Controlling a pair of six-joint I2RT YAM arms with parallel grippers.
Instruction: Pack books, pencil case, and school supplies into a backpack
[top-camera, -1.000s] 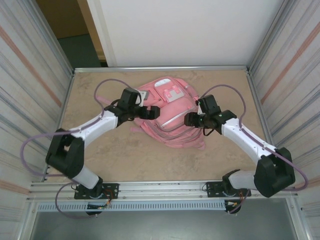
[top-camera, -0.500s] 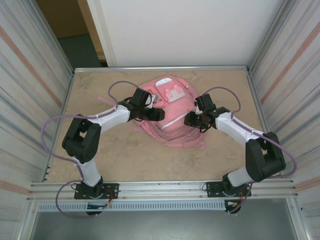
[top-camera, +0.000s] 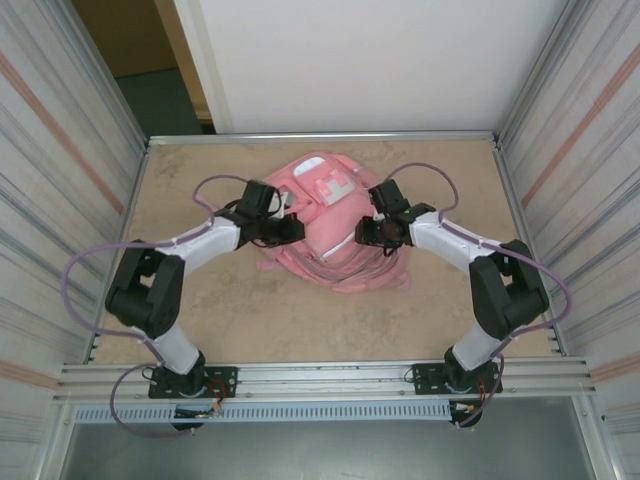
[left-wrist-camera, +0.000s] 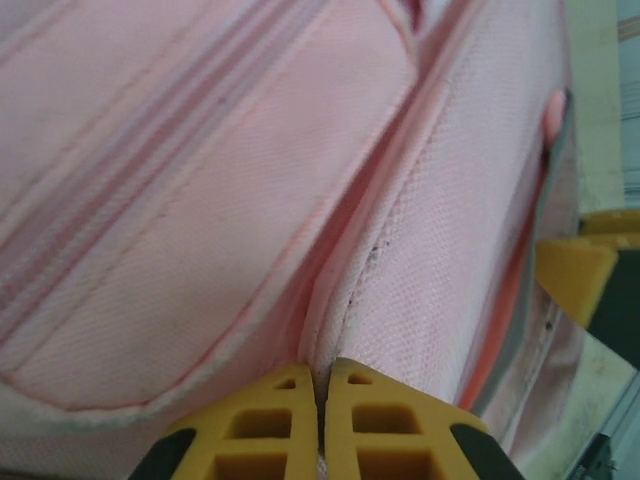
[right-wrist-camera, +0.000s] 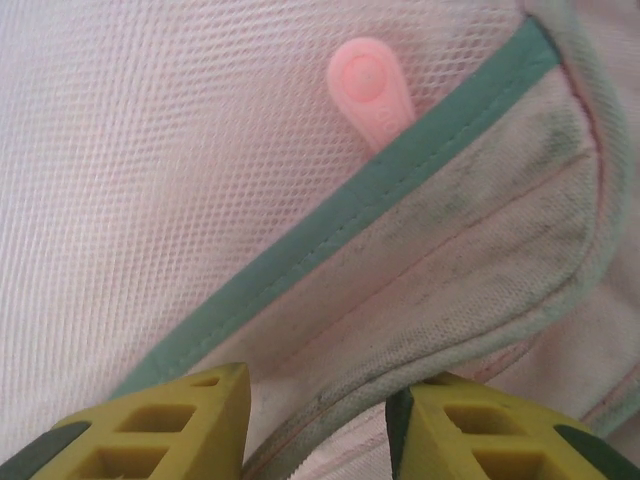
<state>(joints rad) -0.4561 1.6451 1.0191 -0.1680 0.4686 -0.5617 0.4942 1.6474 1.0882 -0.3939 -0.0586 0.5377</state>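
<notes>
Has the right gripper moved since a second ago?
Yes. The right gripper has shifted left, away from the table's right rail, further over the backpack.

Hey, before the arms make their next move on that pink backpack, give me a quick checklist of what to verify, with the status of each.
1. Is the left gripper shut on a fabric seam of the backpack? Ok, the seam runs straight in between its closed fingers.
2. Is the right gripper firmly holding the mesh pocket edge? Cannot tell. The fingers stand apart with a fold between them.
3. Is the pink zipper pull out of the right gripper's way? Ok, it lies beyond the fingers.
4. Is the backpack resting on the table, away from the edges? Ok.
5. Is the main opening wide enough for packing? Cannot tell.
</notes>
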